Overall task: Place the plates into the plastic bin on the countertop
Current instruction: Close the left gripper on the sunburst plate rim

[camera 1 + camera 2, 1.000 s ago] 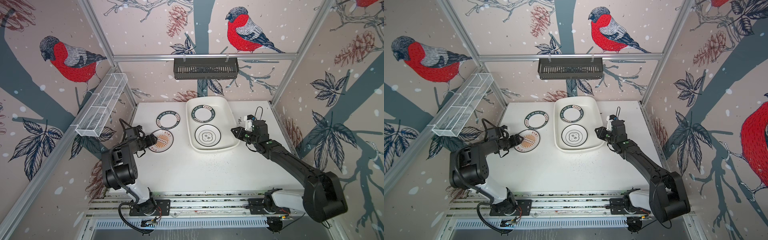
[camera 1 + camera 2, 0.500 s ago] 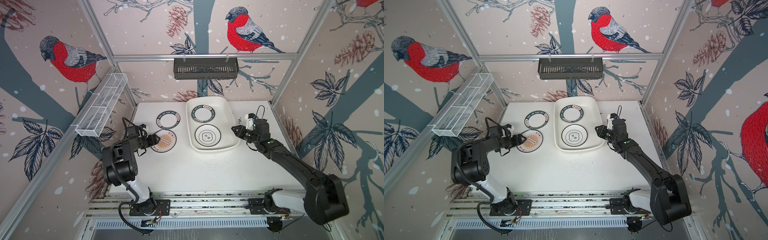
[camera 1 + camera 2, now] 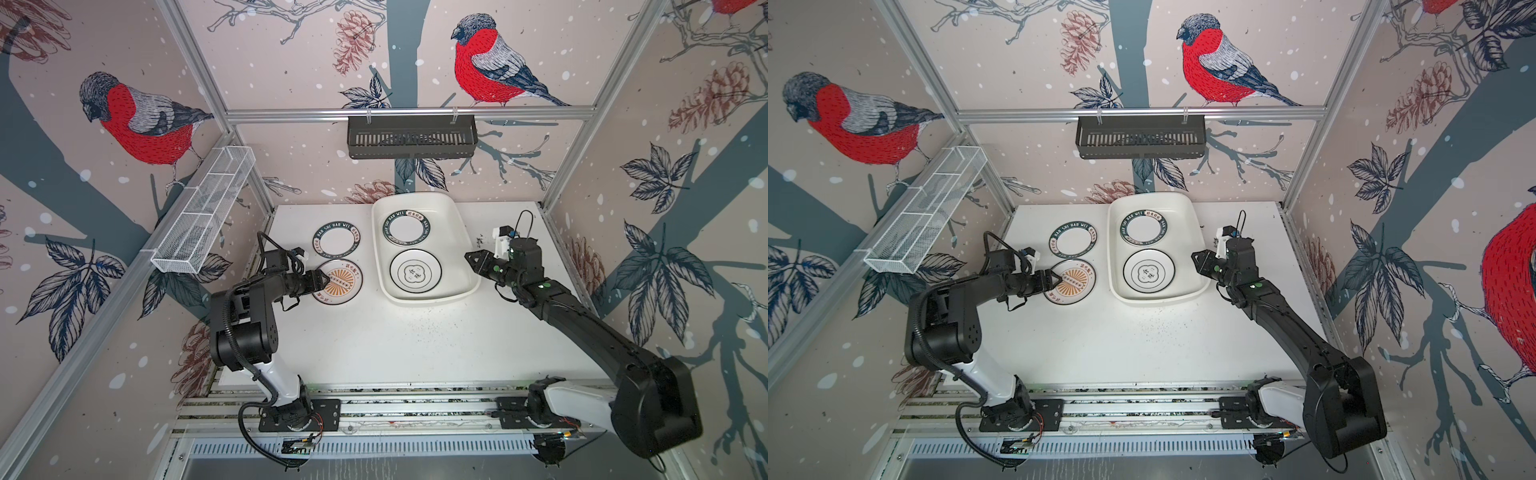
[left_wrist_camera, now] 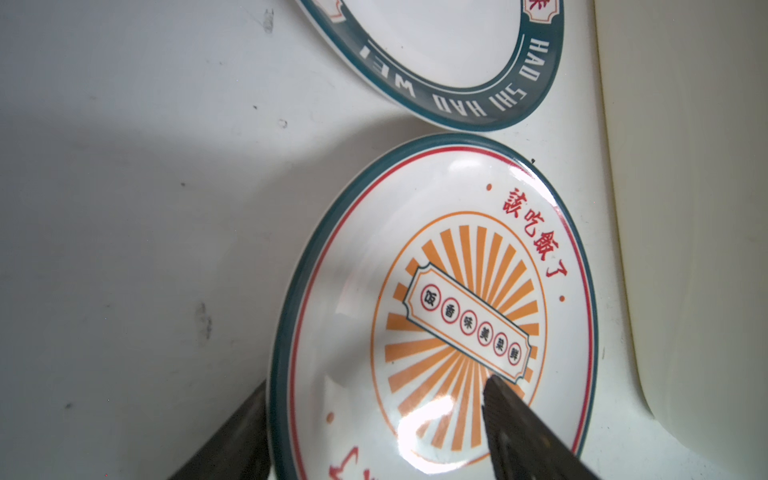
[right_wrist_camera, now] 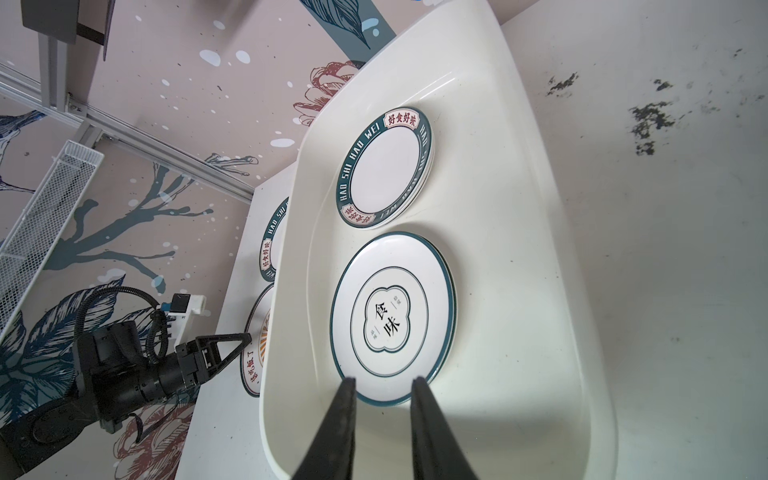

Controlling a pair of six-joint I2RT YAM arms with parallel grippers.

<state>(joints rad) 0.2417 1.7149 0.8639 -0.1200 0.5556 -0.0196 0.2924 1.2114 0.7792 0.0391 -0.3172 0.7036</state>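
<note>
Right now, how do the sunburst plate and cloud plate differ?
The sunburst plate lies on the countertop, the cloud plate in the bin. The sunburst plate's motif is orange, the cloud plate's black. The left gripper straddles the sunburst plate's rim, not the cloud plate's. Both round.

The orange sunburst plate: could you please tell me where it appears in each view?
Both top views: the sunburst plate lies on the countertop, left of the plastic bin.
Left wrist: close up, filling much of the picture.
Right wrist: a sliver shows behind the bin's rim.
Shared landmark: the bin's white wall.
</note>
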